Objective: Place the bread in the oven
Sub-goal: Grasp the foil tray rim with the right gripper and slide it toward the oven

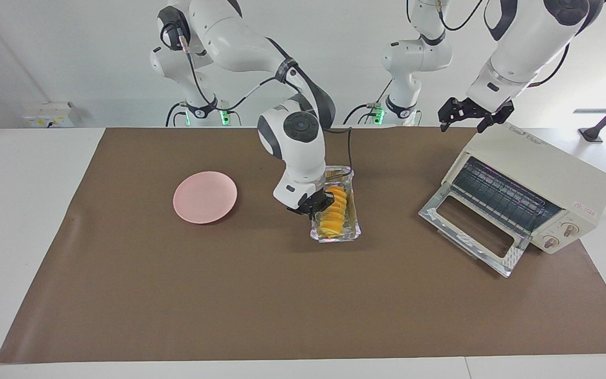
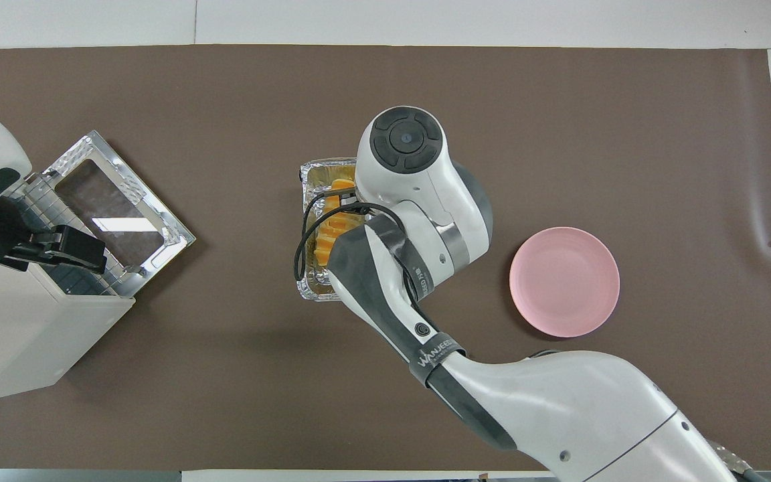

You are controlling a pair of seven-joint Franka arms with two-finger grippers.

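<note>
The bread (image 1: 333, 210), a golden ridged loaf, lies in a crinkled silver foil tray (image 1: 353, 230) at the middle of the mat. My right gripper (image 1: 314, 204) is shut on the tray's long rim, on the side toward the right arm's end. In the overhead view the right arm covers its gripper and part of the bread (image 2: 333, 224) and the tray (image 2: 315, 167). The cream-white oven (image 1: 545, 173) stands at the left arm's end with its glass door (image 1: 471, 231) dropped open. My left gripper (image 1: 474, 118) waits, open, over the oven's top edge.
A round pink plate (image 1: 205, 197) lies on the brown mat (image 1: 303, 305) toward the right arm's end, also seen in the overhead view (image 2: 564, 281). The oven's wire rack (image 1: 497, 196) shows inside the open door.
</note>
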